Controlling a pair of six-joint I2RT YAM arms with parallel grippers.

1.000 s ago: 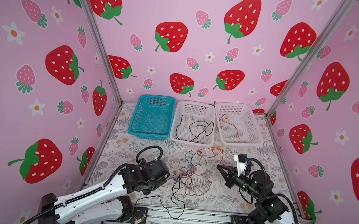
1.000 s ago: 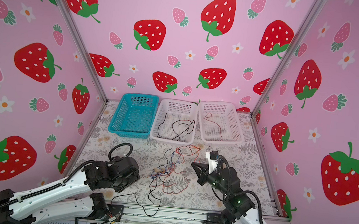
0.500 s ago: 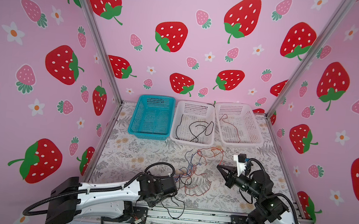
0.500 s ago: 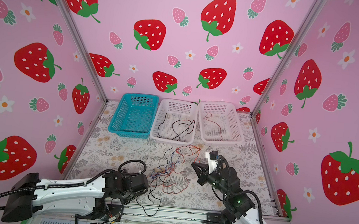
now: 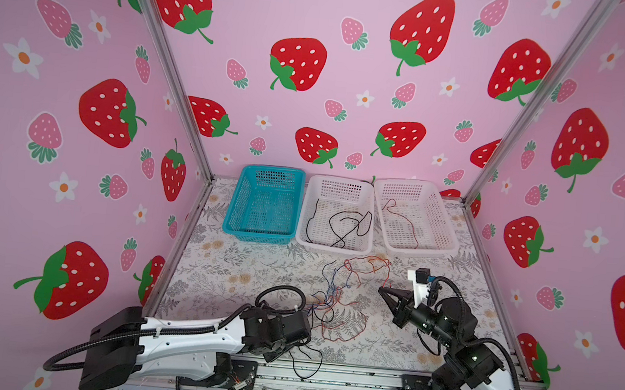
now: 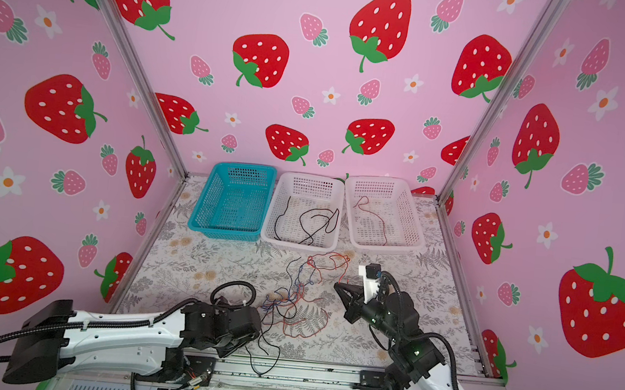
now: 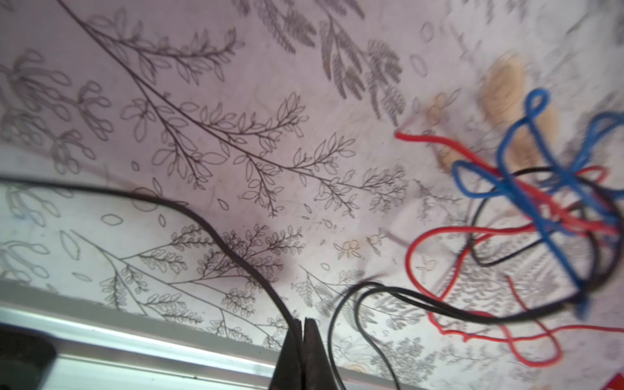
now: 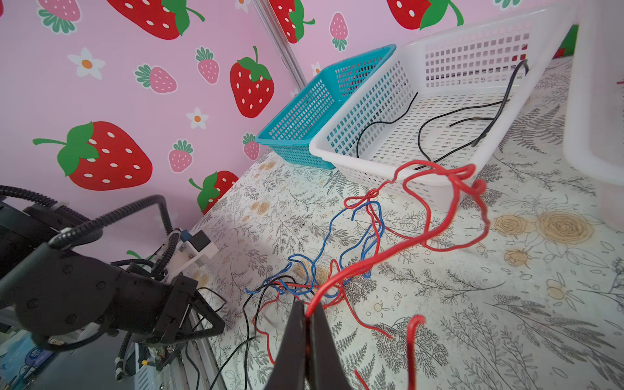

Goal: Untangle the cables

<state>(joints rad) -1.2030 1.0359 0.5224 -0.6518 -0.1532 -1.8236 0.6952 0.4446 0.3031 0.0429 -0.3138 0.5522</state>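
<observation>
We see a loose tangle of thin red, blue and black cables (image 5: 328,303) lying on the front middle of a table (image 5: 225,273) covered in a grey floral print.

One thin black cable (image 7: 216,236) trails from the tangle toward the front edge. The black left gripper (image 7: 303,326) is pinched together on it, low over the table near a silver metal rail (image 7: 135,344).

One thick-looking red cable (image 8: 351,271) rises from the tangle into the black right gripper (image 8: 305,312), whose fingers are pressed tight on it. In both top views this gripper hangs just to the right of the tangle, its tips pointing toward the cables.

Behind the tangle, three plastic mesh baskets stand side by side along the back wall. On the left is a blue basket (image 5: 256,236). In the middle is a white basket (image 5: 331,246) with looped black cables (image 5: 343,222) lying inside. On the right is a second white basket (image 5: 419,250) with a single red strand (image 5: 406,220) inside.

Pink walls (image 5: 320,17) printed with red strawberries and white flowers enclose the table on three sides.
</observation>
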